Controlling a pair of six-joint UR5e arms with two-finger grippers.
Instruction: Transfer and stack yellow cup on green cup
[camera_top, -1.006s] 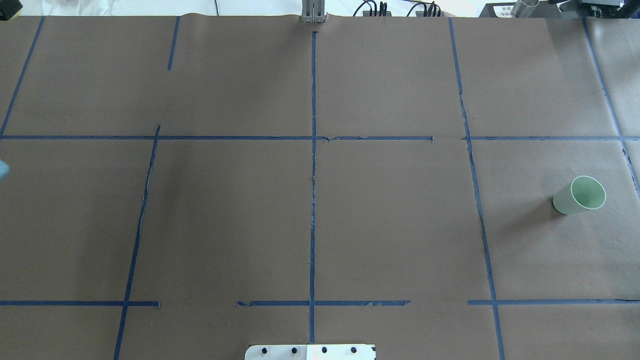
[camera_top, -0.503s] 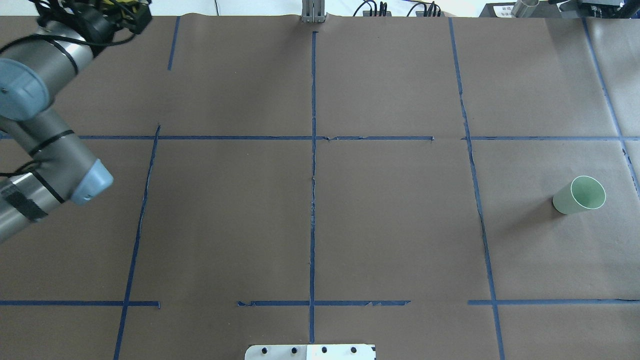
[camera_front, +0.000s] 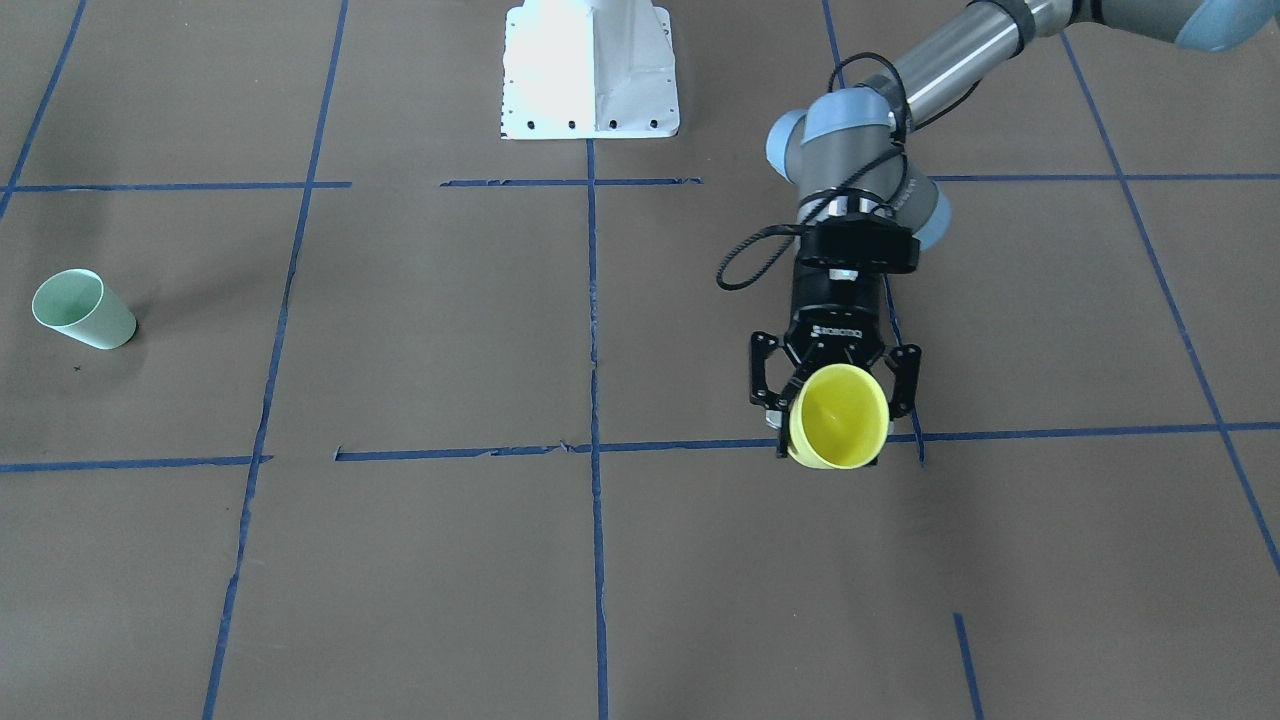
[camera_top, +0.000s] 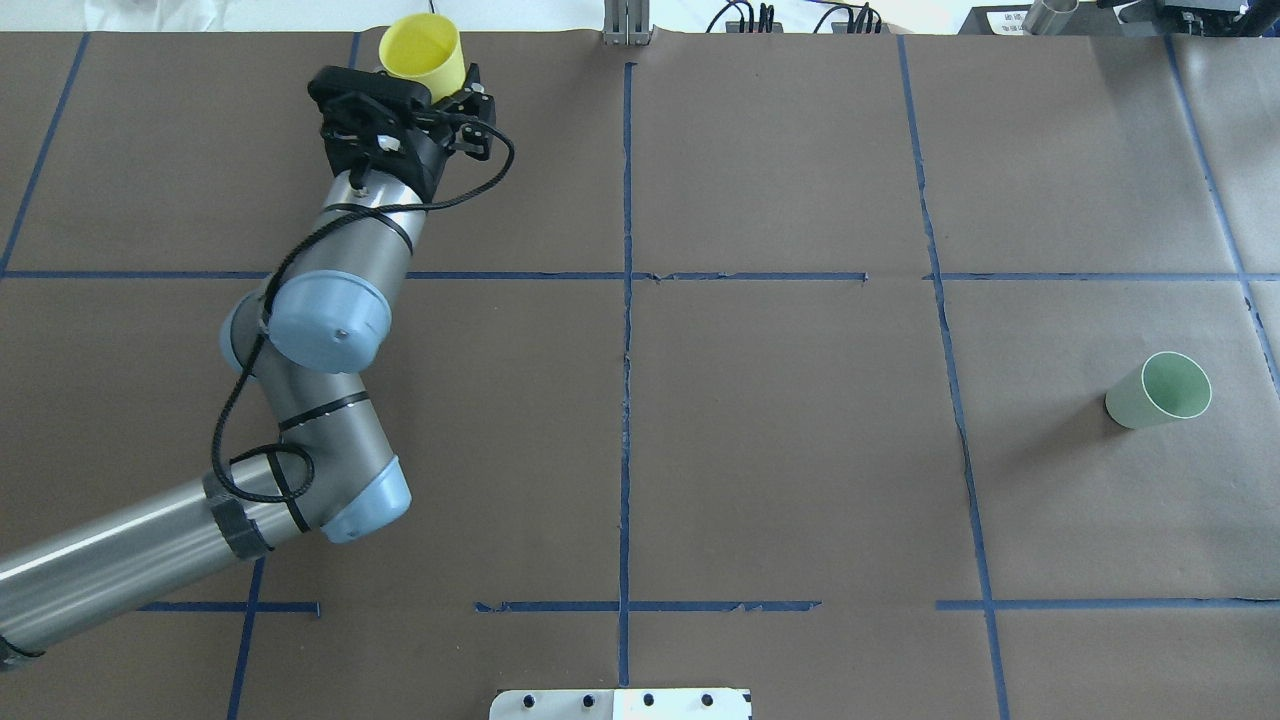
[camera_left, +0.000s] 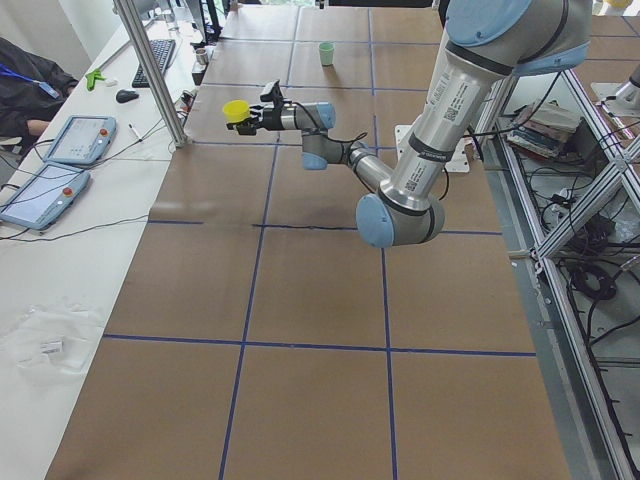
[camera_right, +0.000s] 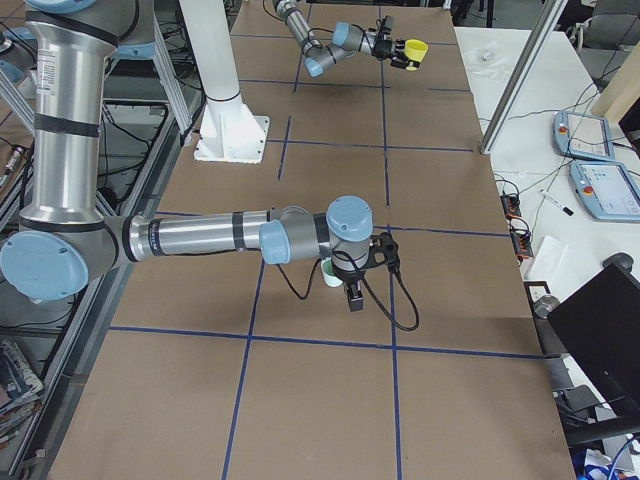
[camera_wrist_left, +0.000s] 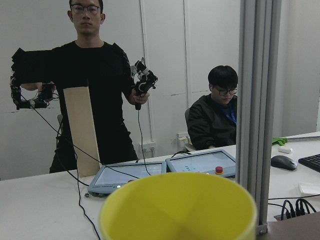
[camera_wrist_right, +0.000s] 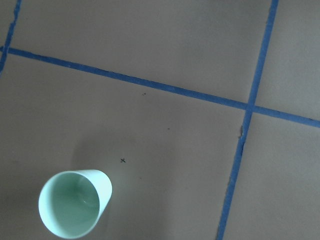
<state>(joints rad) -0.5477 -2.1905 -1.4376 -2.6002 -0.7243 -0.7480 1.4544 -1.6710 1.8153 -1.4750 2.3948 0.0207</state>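
Observation:
My left gripper (camera_front: 840, 445) is shut on the yellow cup (camera_front: 838, 416), with one finger on each side. It holds the cup above the table, mouth tilted away from the robot. In the overhead view the yellow cup (camera_top: 420, 48) and left gripper (camera_top: 425, 95) are at the far left, near the table's far edge. The cup's rim fills the bottom of the left wrist view (camera_wrist_left: 180, 210). The green cup (camera_top: 1160, 392) stands upright on the right side and shows in the right wrist view (camera_wrist_right: 75, 210). My right gripper (camera_right: 350, 290) shows only in the exterior right view, over the green cup (camera_right: 328, 274); it is open.
Blue tape lines cross the brown table cover. The white robot base plate (camera_front: 590, 70) sits at the near middle edge. Beyond the far edge stand an aluminium post (camera_wrist_left: 255, 110), tablets (camera_wrist_left: 202, 162) and two operators (camera_wrist_left: 90, 75).
My left arm has swung in from the left edge of the overhead view. It now reaches over the far left of the table with the yellow cup. The green cup has not moved.

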